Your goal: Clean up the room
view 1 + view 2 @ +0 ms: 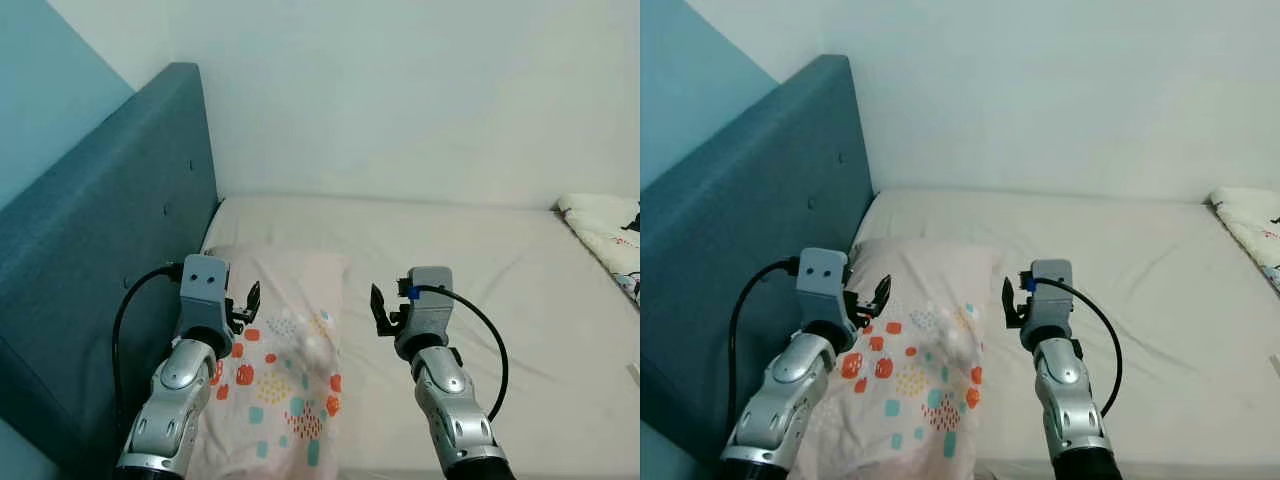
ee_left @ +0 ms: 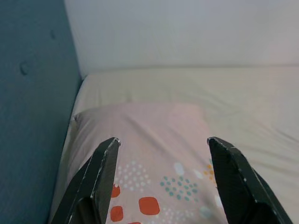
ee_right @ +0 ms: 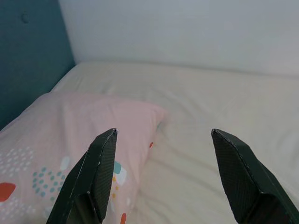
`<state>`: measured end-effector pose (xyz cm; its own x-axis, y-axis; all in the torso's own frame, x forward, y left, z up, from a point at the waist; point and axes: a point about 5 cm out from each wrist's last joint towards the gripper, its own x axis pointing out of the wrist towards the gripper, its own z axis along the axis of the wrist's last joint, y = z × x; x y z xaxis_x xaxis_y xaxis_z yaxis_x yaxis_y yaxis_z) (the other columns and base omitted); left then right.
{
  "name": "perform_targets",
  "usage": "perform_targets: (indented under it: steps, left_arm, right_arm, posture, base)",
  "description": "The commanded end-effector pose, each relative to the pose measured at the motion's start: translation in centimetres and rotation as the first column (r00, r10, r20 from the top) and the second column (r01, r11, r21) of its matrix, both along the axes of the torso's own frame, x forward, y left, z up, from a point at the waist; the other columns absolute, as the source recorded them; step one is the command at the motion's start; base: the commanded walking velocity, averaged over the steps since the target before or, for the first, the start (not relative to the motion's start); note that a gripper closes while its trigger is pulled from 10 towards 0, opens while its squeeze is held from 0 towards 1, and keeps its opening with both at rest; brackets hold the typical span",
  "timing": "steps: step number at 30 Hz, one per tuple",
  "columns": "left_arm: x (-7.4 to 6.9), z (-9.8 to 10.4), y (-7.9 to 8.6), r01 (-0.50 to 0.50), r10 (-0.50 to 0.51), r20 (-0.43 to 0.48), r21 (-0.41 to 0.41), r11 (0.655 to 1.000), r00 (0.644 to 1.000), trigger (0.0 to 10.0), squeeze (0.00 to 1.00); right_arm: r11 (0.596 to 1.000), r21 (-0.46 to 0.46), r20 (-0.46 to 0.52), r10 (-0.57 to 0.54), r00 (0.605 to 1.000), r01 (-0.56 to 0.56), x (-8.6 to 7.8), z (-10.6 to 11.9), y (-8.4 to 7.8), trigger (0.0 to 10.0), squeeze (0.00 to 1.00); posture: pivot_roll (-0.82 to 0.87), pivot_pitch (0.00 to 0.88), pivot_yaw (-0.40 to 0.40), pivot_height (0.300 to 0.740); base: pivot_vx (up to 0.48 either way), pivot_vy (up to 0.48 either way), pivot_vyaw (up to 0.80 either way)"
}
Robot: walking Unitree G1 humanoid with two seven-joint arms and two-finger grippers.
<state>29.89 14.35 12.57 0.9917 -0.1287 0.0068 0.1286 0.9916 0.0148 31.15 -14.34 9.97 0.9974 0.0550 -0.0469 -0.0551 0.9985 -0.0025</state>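
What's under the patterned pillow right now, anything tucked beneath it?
The pillow lies flat on the cream bed sheet, beside the blue headboard. Nothing pokes out along its visible edges; whatever lies directly beneath is covered.

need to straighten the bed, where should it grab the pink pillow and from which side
Probably the two long side edges of the pillow, one gripper each. It lies flat beside the headboard; the left gripper is over its left part and the right gripper just off its right edge, both open. Coming down from above suits a soft slab.

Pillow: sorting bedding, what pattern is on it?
The pillow is pale pink with red, teal and yellow patches; left eye view shows it best.
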Motion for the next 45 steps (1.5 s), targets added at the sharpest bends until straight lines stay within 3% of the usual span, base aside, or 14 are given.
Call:
perform_targets:
  steps: [1,33,45]
  left_arm:
    - [0.01,-0.37,-0.44,0.014,-0.014,-0.023,0.006,1.0,1.0,10.0,0.0]
    - [-0.08,-0.66,-0.61,0.031,-0.03,-0.041,0.016,0.999,0.999,10.0,0.0]
    - [0.03,-0.57,-0.57,0.041,-0.04,-0.043,0.022,0.999,0.998,10.0,0.0]
  right_arm:
    - [1.0,0.01,-0.018,-0.023,1.0,0.023,-0.23,-0.27,-0.56,10.0,0.0]
    - [0.999,0.013,-0.034,-0.029,0.999,0.029,-0.48,-0.23,-0.98,10.0,0.0]
    - [0.997,0.024,-0.045,-0.068,0.997,0.069,-0.62,-0.49,-1.35,10.0,0.0]
  posture:
    - [0.02,0.0,-0.056,0.74]
    - [0.02,0.0,-0.049,0.74]
    - [0.02,0.0,-0.037,0.74]
  base:
    - [0.0,-0.48,0.0]
    - [0.0,-0.48,0.0]
    - [0.0,-0.48,0.27]
